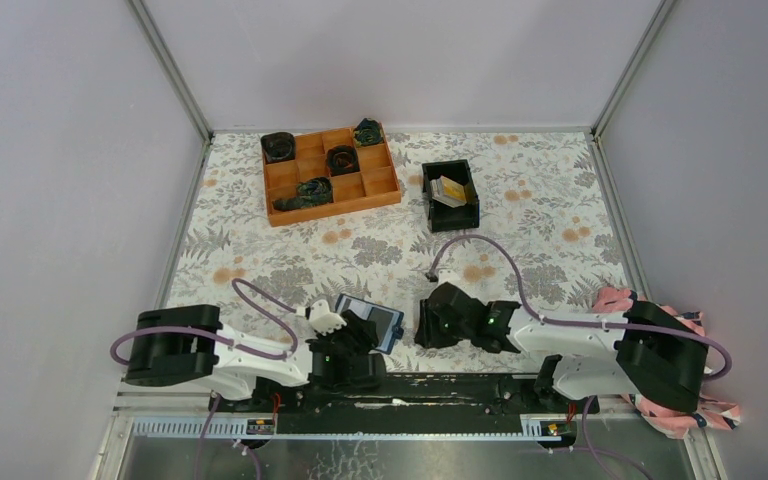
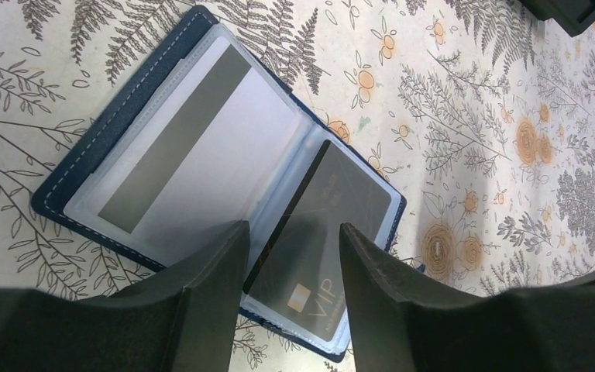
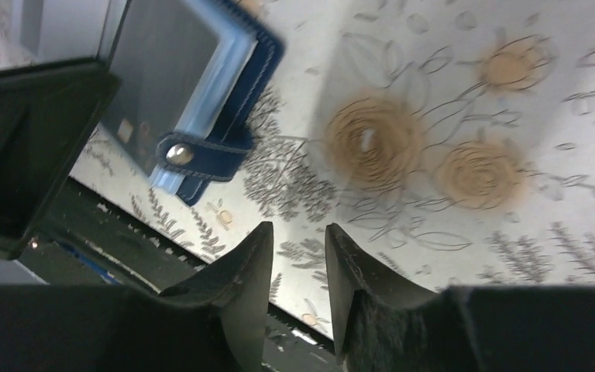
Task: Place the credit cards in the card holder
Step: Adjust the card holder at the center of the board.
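- The card holder point(image 2: 132, 124) lay open and flat on the floral table point(image 1: 520, 250), near its front edge, just beside the left arm.
- A grey card point(image 2: 201, 147) with a dark stripe sat in its left clear sleeve.
- A dark card marked VIP point(image 2: 333, 225) lay on its right half; whether it was fully tucked in could not be told.
- The left claw point(image 2: 293, 236) hovered above the holder's near edge, jaws parted, gripping nothing.
- The right claw point(image 3: 298, 232) hung over bare table beside the holder's snap tab point(image 3: 194, 151), jaws slightly apart and empty.
- More credit cards point(image 1: 447, 190) rested in the black bin point(image 1: 470, 205), right of the orange tray point(image 1: 335, 205).
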